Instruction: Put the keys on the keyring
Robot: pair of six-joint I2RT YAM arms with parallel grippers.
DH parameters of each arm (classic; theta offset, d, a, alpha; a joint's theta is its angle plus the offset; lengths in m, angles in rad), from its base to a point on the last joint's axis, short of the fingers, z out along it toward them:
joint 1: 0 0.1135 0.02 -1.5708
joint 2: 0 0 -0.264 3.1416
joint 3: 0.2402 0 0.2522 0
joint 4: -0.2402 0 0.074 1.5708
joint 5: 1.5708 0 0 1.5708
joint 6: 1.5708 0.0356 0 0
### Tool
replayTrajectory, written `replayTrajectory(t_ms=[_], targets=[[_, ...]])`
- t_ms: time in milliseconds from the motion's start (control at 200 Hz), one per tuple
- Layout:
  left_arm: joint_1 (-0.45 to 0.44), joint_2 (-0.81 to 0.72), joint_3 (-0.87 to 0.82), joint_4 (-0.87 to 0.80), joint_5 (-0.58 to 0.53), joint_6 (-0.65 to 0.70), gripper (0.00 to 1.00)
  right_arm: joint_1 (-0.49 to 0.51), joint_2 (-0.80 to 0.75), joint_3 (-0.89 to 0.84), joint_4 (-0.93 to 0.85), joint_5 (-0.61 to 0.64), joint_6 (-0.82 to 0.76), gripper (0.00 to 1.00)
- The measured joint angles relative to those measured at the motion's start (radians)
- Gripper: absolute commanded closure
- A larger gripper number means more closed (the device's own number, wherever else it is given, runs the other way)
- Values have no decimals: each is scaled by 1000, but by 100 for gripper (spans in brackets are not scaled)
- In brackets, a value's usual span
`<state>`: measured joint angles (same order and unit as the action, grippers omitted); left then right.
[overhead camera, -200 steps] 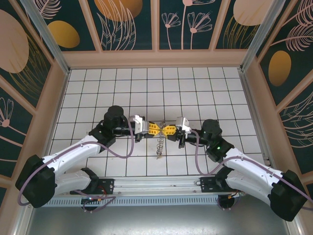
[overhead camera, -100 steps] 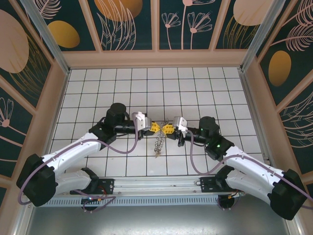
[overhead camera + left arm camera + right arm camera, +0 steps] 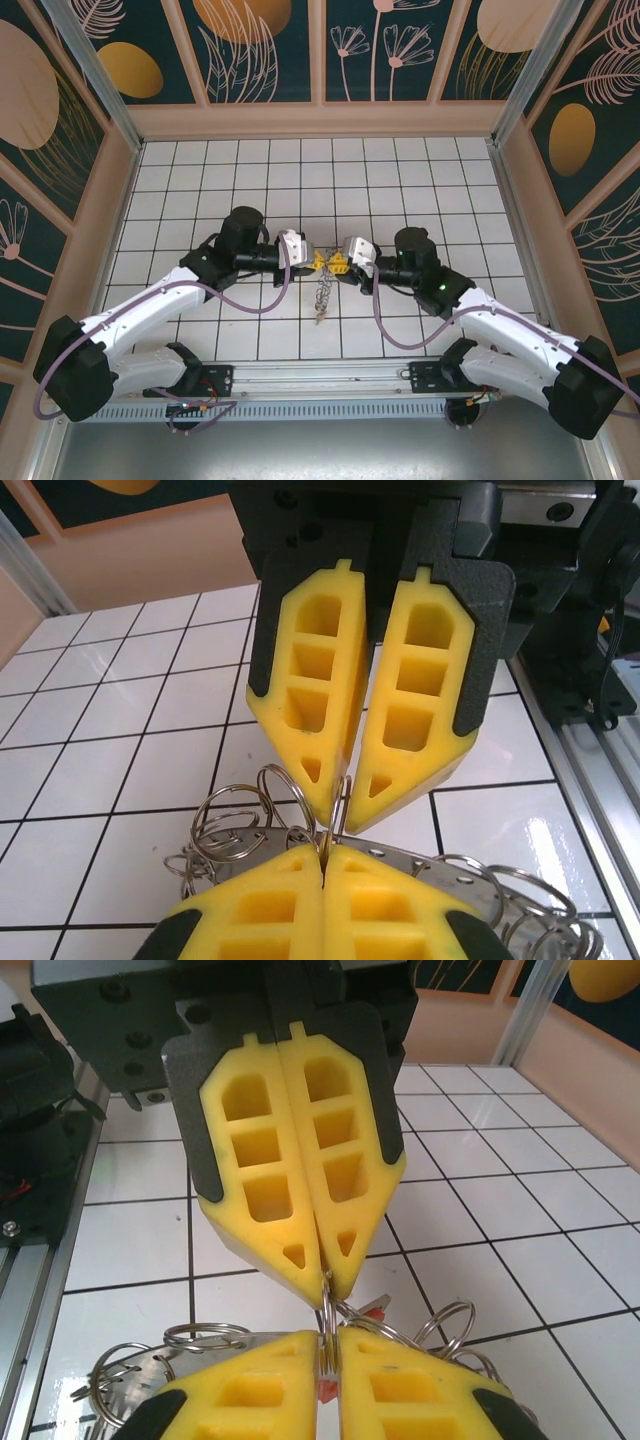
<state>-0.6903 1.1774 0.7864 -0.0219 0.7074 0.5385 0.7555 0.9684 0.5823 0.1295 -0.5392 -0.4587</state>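
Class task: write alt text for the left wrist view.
Two yellow-fingered grippers meet tip to tip over white tiles: the left gripper below, jaws together, the right gripper above, tips around a thin wire loop. The keyring sits at their tips.

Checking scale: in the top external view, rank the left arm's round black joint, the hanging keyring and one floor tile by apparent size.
Largest: black joint.
Then keyring and floor tile look alike; the keyring hangs nearer the camera, so no ranking between them.
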Motion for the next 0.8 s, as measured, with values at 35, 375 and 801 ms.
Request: replayTrajectory(t_ms=[35, 375, 801], targets=[[0, 0, 3, -10, -5, 8, 100, 0, 5, 6, -12, 0, -8, 85], [0, 11, 45, -110, -18, 61, 100, 18, 71, 60, -92, 11, -46, 85], [4, 24, 54, -164, -39, 86, 89, 37, 130, 98, -135, 38, -75, 100]])
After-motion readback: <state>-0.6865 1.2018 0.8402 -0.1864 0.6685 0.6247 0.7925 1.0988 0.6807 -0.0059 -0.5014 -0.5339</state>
